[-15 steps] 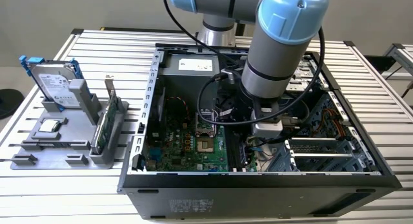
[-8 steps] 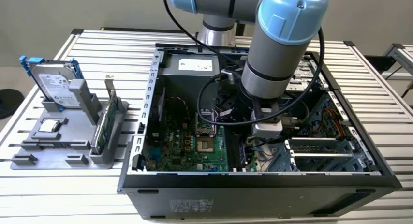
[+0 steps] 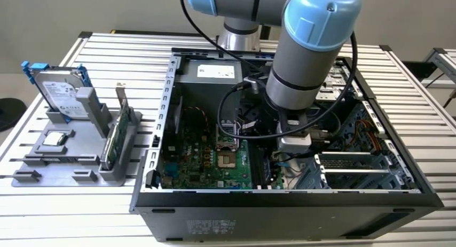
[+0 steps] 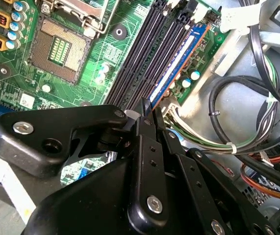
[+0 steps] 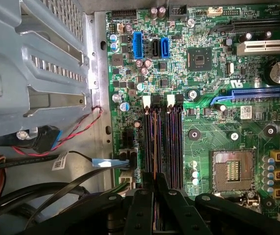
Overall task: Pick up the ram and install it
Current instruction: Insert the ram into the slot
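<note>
Down inside the open PC case [image 3: 285, 201], the gripper [image 4: 147, 111] sits low over the motherboard's memory slots [image 5: 171, 142]. Fingers nearly closed, pinching the top edge of the ram [image 4: 179, 61].

Second wrist view: the ram is a blue stick standing on edge in the outermost slot, the one next to the board edge and the cable bundle [image 4: 247, 117]. Fingertips [image 4: 155, 116] meet on its near end. The other black slots beside it look unfilled. Can't tell whether it's fully seated.

First wrist view: looks straight down the slot row, so the ram shows only as a thin line between the fingers [image 5: 152, 193]. White slot latches [image 5: 147, 101] at the far end, bare CPU socket [image 5: 233, 169] to one side, blue SATA ports [image 5: 139, 44] beyond.

Exterior view: the arm [image 3: 310, 44] reaches in from above and hides the gripper's tips. Outside the case, on the exterior view's left, a grey fixture [image 3: 71, 159] holds a hard drive with blue rails [image 3: 63, 92], a green expansion card [image 3: 119, 132] on edge, and a CPU chip [image 3: 57, 140]. All of it sits on a slatted aluminium table [image 3: 50, 204].
</note>
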Action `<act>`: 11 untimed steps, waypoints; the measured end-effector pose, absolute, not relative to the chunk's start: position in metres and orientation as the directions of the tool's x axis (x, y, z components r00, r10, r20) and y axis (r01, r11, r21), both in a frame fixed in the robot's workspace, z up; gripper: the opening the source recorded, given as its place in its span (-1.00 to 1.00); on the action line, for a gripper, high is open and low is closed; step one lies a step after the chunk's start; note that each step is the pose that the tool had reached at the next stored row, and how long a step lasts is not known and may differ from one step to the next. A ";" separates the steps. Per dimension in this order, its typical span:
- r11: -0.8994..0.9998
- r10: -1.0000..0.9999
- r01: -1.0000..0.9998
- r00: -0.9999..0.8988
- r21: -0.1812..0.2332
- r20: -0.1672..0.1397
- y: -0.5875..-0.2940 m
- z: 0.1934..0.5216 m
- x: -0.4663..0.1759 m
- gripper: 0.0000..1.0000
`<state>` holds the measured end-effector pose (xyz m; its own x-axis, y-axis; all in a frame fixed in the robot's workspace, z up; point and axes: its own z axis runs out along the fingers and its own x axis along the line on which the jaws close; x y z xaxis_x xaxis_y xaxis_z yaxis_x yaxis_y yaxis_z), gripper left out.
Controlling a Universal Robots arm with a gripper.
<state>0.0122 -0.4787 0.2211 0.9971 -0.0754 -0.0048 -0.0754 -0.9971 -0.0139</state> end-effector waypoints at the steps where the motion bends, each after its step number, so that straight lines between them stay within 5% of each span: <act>1: -0.997 -0.075 -0.075 0.997 -0.014 -0.005 -0.479 0.221 0.012 -1.00; 11: -0.998 -0.064 -0.064 0.998 -0.014 -0.005 -0.480 0.221 0.012 -1.00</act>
